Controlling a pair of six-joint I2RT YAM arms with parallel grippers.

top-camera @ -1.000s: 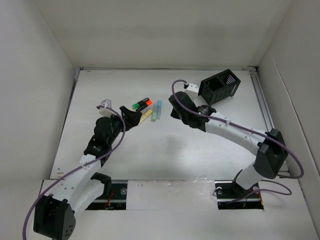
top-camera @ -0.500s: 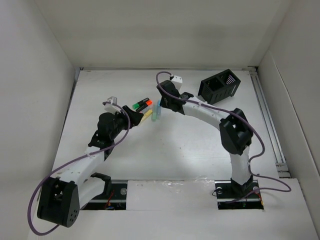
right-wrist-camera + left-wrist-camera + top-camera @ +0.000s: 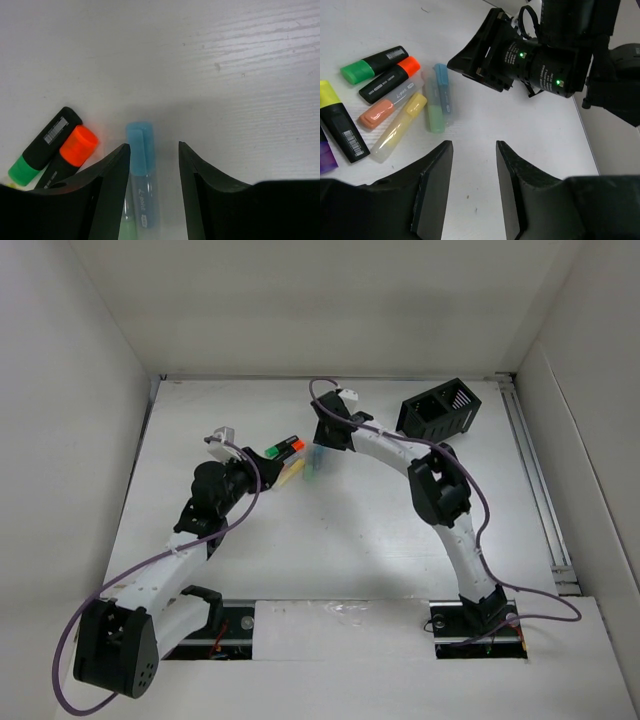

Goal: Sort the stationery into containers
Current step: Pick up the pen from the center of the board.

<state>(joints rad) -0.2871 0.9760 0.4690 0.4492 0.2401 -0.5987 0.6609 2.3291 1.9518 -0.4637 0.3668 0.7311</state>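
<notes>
Several highlighter markers lie in a loose cluster left of centre, among them a green-capped black one (image 3: 375, 64), an orange-capped black one (image 3: 390, 80), a pale yellow one (image 3: 400, 127) and a light blue one (image 3: 142, 170) (image 3: 318, 458). My right gripper (image 3: 153, 146) (image 3: 321, 443) is open and low over the light blue marker. The marker lies between the jaws, close to the left finger, with a gap on the other side. My left gripper (image 3: 473, 145) (image 3: 264, 472) sits just near-left of the cluster, narrowly open over bare table. The black slatted organiser (image 3: 440, 412) stands at the back right.
A yellow-capped black marker (image 3: 340, 122) and a purple one (image 3: 325, 155) lie at the cluster's left edge. The two grippers are close together, with the right gripper's body (image 3: 490, 55) right in front of the left one. White walls enclose the table on three sides.
The right arm swung left from beside the organiser to the light blue marker, and its jaws opened. The left gripper's jaws narrowed from wide open while it stayed by the cluster.
</notes>
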